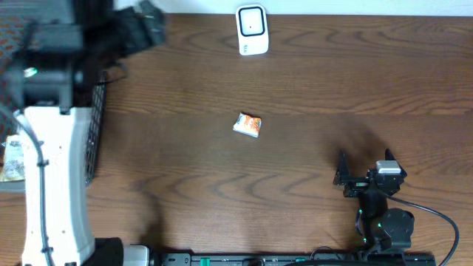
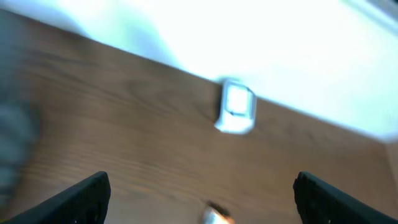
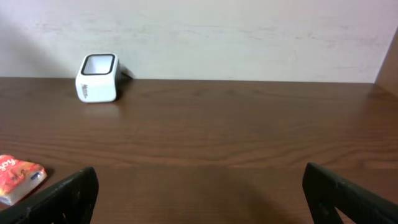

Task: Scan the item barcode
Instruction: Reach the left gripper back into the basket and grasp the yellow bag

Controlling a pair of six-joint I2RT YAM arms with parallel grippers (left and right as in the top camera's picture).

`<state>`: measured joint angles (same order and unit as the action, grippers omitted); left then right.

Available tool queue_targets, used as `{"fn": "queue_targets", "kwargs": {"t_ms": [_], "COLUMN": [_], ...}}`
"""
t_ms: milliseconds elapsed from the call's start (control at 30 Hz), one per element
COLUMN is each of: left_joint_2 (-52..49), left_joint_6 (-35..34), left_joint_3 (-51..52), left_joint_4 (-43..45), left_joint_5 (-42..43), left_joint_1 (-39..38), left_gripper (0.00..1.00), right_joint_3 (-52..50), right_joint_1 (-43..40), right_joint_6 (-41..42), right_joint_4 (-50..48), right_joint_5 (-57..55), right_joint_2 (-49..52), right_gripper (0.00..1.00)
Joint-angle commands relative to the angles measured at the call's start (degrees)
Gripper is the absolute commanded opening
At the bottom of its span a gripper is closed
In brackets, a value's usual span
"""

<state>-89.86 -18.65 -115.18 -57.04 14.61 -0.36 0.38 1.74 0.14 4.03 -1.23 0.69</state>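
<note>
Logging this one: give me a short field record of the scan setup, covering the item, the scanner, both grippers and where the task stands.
item: orange and white packet, lying mid-table, held by nothing
scanner: white scanner at the far edge, apart from the packet
left gripper: open, empty, raised above the table, view blurred
right gripper: open, empty, low by the near edge
other: dark mesh basket at the left side
task state: packet not at the scanner

- The view is blurred; a white scanner [image 2: 236,107] stands at upper centre on the brown wooden table [image 2: 124,130].
- The left gripper [image 2: 202,200] shows dark fingertips [image 2: 87,196] in the lower corners, spread wide, gripping nothing.
- A small pale item [image 2: 216,216] lies at the bottom edge, centre.
</note>
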Motion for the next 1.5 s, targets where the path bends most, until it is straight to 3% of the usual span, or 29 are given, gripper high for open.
{"fn": "queue_targets", "kwargs": {"t_ms": [0,333,433,600,1467], "left_joint_2": [0.8,-1.1,-2.7,-5.6,-12.9], "left_joint_6": [1.0,-3.1,-6.7,-15.8,-27.3], "left_joint_3": [-0.3,0.4,2.3,6.3,24.8], "left_joint_4": [-0.3,-3.1,-7.9,-13.2,-9.7], "left_joint_5": [-5.3,-5.6,-12.1,-25.4,-29.2], "left_joint_1": [8.7,28.2,32.1,34.4,41.0], "left_gripper": [0.93,0.93,0.93,0.93,0.94], "right_joint_3": [-0.1,-0.1,-0.1,-0.1,-0.1], "right_joint_1": [0.2,0.2,0.2,0.2,0.2], "right_joint_6": [-0.6,-0.6,-0.6,-0.6,-0.6], "right_joint_4": [0.3,0.2,0.3,0.3,0.2], "right_joint_5": [-0.1,-0.1,-0.1,-0.1,-0.1], "right_joint_2": [-0.4,-0.4,-0.4,-0.4,-0.4], "right_gripper": [0.99,0.99,0.99,0.99,0.99]}}
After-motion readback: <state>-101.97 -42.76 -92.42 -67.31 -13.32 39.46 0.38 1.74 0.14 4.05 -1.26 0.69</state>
